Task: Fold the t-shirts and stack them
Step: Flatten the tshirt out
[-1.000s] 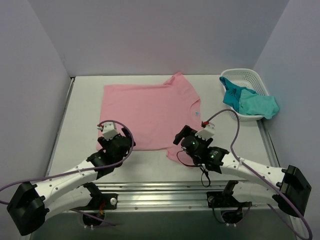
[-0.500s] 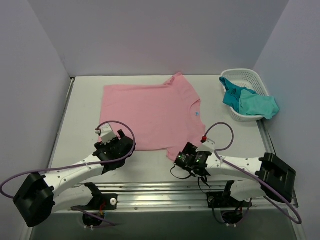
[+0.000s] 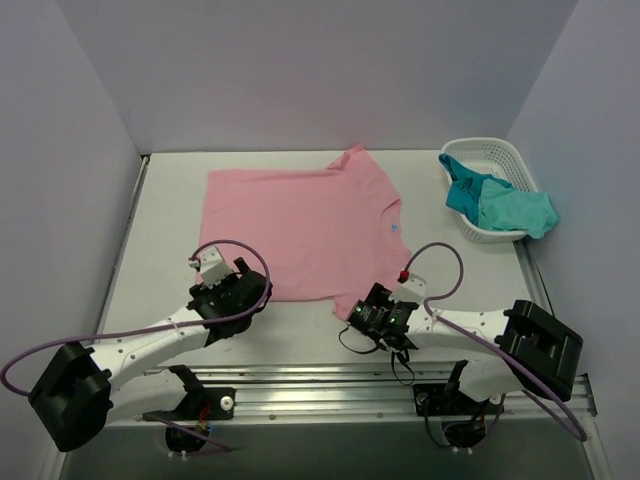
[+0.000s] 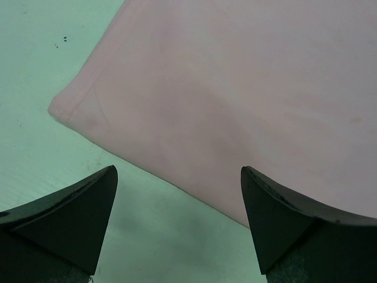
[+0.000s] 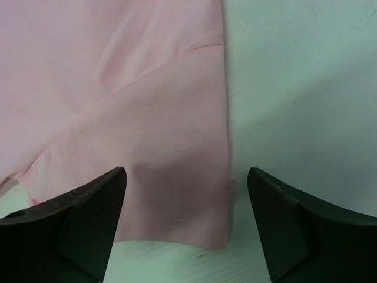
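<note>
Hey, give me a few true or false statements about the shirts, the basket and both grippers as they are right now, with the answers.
1. The pink shirt lies spread out on the table. True.
2. The basket is empty. False: teal shirts lie in it, one hanging over the rim.
3. The left gripper is shut on the pink shirt. False: its jaws stand open at the shirt's near corner.
4. The right gripper has a sleeve between its open jaws. True.
5. A teal shirt lies on top of the pink shirt. False: nothing lies on the pink shirt.
</note>
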Robot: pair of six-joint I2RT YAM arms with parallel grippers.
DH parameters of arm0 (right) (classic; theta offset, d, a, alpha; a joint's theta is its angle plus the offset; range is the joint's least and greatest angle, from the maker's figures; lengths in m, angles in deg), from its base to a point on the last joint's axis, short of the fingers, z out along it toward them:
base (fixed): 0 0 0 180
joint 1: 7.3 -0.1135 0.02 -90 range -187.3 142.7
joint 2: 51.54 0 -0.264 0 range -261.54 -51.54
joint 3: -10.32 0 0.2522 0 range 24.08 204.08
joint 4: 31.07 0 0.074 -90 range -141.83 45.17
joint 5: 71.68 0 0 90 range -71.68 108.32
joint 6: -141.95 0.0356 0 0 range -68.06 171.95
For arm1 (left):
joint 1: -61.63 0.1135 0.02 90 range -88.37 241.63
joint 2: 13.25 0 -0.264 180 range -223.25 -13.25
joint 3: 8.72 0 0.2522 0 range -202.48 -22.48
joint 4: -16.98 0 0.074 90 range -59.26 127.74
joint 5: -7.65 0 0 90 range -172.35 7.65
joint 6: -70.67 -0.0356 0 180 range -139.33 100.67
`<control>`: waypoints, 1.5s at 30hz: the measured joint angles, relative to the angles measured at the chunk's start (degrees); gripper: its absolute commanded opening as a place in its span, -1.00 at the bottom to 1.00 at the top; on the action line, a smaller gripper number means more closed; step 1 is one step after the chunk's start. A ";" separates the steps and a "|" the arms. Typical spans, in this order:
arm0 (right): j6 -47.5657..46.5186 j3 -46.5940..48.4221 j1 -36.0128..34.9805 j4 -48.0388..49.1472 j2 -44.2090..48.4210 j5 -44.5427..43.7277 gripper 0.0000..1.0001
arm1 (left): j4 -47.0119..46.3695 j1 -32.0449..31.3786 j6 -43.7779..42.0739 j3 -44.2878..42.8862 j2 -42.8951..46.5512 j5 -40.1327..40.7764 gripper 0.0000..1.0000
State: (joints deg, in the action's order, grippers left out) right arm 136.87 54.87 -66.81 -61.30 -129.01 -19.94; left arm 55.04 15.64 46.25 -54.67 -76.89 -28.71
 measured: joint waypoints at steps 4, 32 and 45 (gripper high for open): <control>0.48 -0.04 -0.98 0.90 0.00 0.83 -0.01 | 0.17 0.04 0.83 -0.07 -0.98 -0.04 0.88; 8.94 -2.29 -3.85 -6.56 10.49 4.85 -1.00 | 23.63 1.57 31.12 -5.27 -8.74 1.79 0.94; -0.98 -2.12 10.99 -7.30 16.02 2.91 -1.00 | 17.03 5.79 23.89 0.31 -3.87 -3.50 0.74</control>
State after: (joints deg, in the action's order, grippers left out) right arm 135.89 52.75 -55.81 -68.60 -112.99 -17.03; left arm 72.06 21.43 70.14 -54.36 -80.76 -32.20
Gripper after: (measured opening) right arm 0.005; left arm 0.890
